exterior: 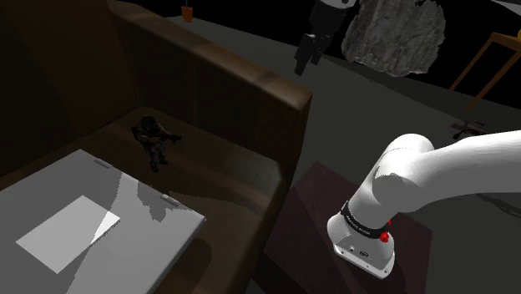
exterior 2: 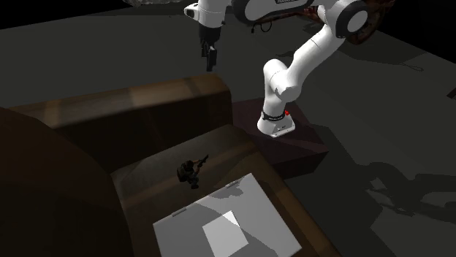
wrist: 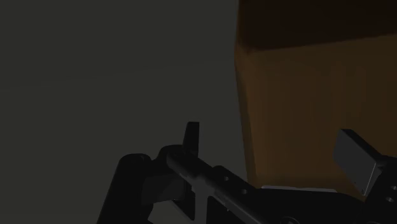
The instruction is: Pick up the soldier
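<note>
We see dim renders throughout, with crisp edges and no bending towards the corners. In the shoulder view the white arm (exterior: 434,179) is the brightest thing, and its underside is shaded grey. A pale patch of light lies on the grey slab (exterior: 159,221), beside a darker, hard-edged shadow. The brown sofa (exterior: 225,159) around it is murky. The soldier (exterior: 154,140) reads as a near-black shape with little detail. In the second exterior view we find soft, broken shadows on the floor (exterior 2: 394,193) and a faintly lit band along the sofa's back. The wrist view is the darkest. There the black jaws barely stand out from the grey ground, while the brown surface (wrist: 305,102) shows a dull warm tone.
</note>
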{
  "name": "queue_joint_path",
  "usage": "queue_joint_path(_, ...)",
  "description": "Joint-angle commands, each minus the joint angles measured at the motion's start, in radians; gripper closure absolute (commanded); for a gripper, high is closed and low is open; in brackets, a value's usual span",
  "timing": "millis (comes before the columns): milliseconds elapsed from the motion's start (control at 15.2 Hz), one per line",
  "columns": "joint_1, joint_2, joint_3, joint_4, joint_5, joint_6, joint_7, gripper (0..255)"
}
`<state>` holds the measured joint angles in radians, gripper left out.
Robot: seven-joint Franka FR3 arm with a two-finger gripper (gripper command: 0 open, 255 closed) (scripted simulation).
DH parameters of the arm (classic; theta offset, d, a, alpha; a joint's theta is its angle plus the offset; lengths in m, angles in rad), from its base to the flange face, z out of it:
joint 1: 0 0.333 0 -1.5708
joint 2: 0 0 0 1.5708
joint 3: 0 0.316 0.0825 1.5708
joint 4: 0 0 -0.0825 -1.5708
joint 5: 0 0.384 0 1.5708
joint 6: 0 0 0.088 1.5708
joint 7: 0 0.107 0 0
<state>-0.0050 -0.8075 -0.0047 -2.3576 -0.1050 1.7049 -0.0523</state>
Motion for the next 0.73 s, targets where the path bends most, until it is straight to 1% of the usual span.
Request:
queue_joint_path(0,0.0,0.0,0.0,0.0,0.0,0.0,0.0,0)
queue_joint_path(330,0.037,0.059,0.103,0.011,0.059,0.039,0.111,0)
queue_joint_path(660,0.067,0.144,0.205,0.049,0.104,0.081,0.221,0)
